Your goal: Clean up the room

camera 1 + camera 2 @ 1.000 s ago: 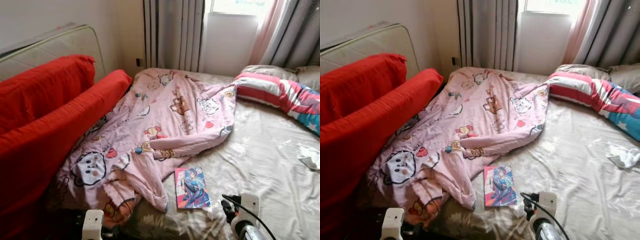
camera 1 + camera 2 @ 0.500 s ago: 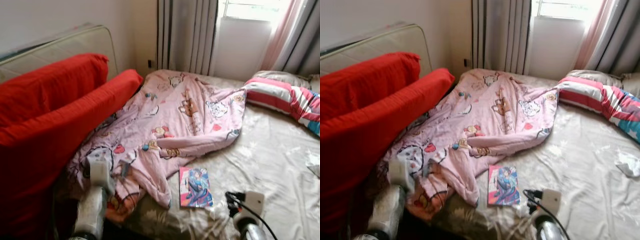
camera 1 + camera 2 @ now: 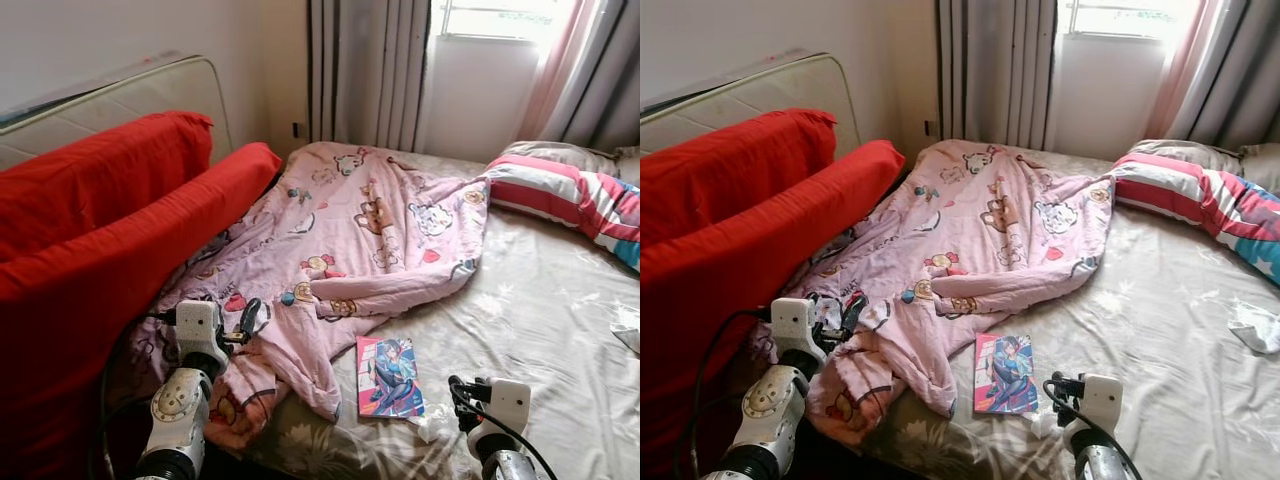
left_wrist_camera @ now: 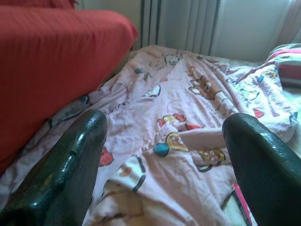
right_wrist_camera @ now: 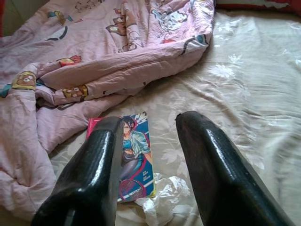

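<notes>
- Occupying most of the scene, the bed (image 3: 540, 300) carries a beige floral sheet and runs from the near edge back to the curtains (image 3: 365, 70) and the window (image 3: 495, 20).
- Leaning along the robot's left side of the bed, a red cushion (image 3: 90, 250) stands in front of a pale upright mattress (image 3: 130, 95) set against the wall.
- A pink cartoon-print quilt (image 3: 340, 240) lies crumpled across the left half of the bed, its edge touching the red cushion and its lower fold bunched at the near edge of the bed.
- A striped pillow (image 3: 570, 195) in red, white and blue lies at the far right of the bed, well apart from the quilt's lower fold.
- The left arm is raised over the near left corner of the quilt. The left gripper (image 3: 240, 325) hovers well above the fabric with its fingers (image 4: 66, 174) spread wide and nothing between them.
- The right arm is low at the near right of the bed. The right gripper (image 5: 150, 155) points toward the book, its fingers (image 5: 94, 169) parted and holding nothing.
- A book (image 3: 388, 375) with a colourful illustrated cover lies flat on the sheet, just beside the quilt's lower fold and near the right gripper.
- A crumpled white tissue (image 5: 162, 200) lies against the near corner of the book.
- Another white crumpled item (image 3: 1255, 328) rests on the sheet at the far right; its nature cannot be determined.
</notes>
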You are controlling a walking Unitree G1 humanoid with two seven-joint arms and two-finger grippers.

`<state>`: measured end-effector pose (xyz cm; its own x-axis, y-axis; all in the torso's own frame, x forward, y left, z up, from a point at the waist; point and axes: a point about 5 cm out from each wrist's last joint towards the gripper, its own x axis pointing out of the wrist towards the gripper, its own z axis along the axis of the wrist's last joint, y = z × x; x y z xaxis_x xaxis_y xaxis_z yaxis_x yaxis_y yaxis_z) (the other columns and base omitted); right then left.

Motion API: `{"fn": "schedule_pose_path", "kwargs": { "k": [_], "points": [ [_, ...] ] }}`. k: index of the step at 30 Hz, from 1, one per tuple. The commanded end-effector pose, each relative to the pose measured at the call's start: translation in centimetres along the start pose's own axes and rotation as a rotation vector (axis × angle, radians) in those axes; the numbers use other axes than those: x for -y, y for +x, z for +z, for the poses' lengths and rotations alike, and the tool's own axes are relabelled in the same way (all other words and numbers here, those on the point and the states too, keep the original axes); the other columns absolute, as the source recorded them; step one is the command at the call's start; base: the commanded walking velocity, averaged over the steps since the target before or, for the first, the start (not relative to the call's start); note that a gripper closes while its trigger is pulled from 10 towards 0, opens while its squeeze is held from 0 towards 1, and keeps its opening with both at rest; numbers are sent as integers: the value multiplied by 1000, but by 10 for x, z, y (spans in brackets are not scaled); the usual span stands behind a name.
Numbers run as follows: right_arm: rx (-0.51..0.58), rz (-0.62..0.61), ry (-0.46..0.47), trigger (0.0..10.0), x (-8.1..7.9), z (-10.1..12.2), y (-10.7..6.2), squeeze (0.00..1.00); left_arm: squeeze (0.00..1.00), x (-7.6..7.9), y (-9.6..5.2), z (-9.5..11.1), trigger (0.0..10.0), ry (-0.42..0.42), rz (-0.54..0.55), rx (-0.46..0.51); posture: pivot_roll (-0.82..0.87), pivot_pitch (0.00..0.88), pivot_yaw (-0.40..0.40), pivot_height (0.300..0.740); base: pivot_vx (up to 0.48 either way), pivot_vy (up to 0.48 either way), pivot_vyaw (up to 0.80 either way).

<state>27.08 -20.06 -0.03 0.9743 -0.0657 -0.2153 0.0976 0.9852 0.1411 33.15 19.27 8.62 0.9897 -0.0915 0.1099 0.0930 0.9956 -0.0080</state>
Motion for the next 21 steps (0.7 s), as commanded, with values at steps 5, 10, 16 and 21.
{"fn": "schedule_pose_path", "kwargs": {
  "k": [5,10,16,21],
  "points": [
    [61,6,7,10000,0,2,-4,0,0,-6,-4,0,10000,15,5,-4,-32,10,-1,740,0,0,0],
    [232,59,-50,10000,-14,45,18,0,0,-5,-4,1,10000,12,-2,5,-36,12,-1,740,0,0,0],
    [634,144,-74,10000,-60,162,46,0,0,-2,0,5,10000,8,-7,26,-32,19,-2,740,0,0,0],
    [701,162,-37,10000,-65,177,45,0,0,-1,1,8,10000,7,-9,34,-32,28,-2,740,0,0,0]
  ]
}}
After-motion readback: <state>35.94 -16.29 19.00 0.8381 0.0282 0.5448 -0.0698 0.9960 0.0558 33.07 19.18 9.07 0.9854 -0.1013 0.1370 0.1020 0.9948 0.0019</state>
